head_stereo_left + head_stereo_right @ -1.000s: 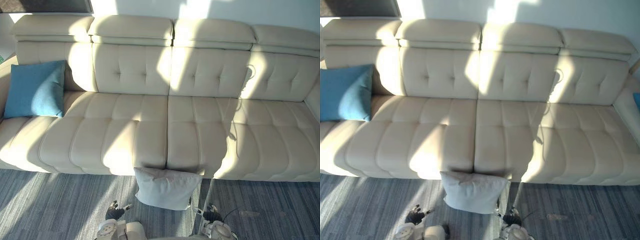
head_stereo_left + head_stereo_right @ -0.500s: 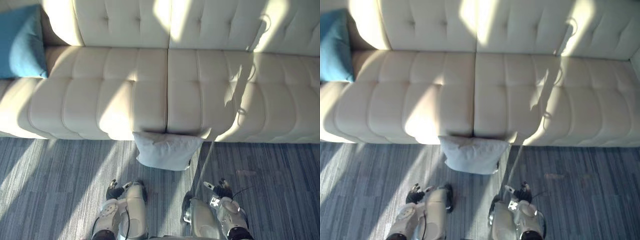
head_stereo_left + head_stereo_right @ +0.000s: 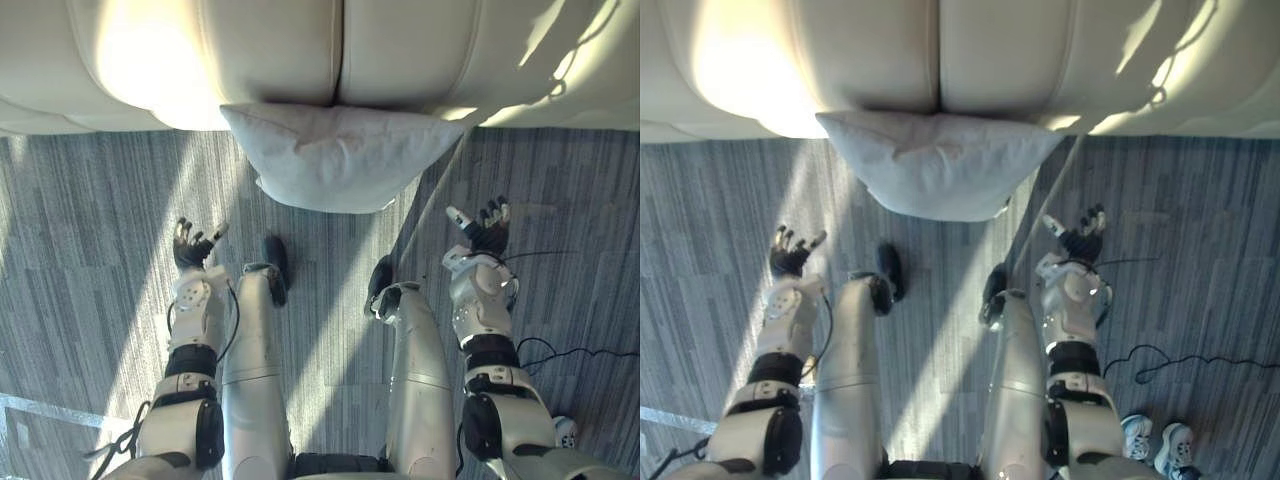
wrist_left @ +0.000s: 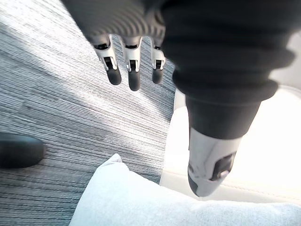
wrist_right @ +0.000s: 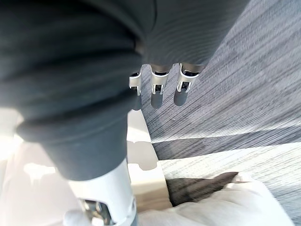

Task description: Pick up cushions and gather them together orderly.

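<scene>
Flanking white cushion (image 3: 340, 160), left robot hand (image 3: 192, 245) and right robot hand (image 3: 483, 225) spread wide, empty, apart from it. Cushion on floor (image 3: 80, 250), leaning against sofa (image 3: 270, 50) front edge. Risk: uneven two-sided squeeze, soft cushion folds, slips out.

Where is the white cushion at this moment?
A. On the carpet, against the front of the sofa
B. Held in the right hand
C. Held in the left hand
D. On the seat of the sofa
A: the white cushion lies on the carpet against the front of the sofa, while the left hand and the right hand are both open and apart from it.
</scene>
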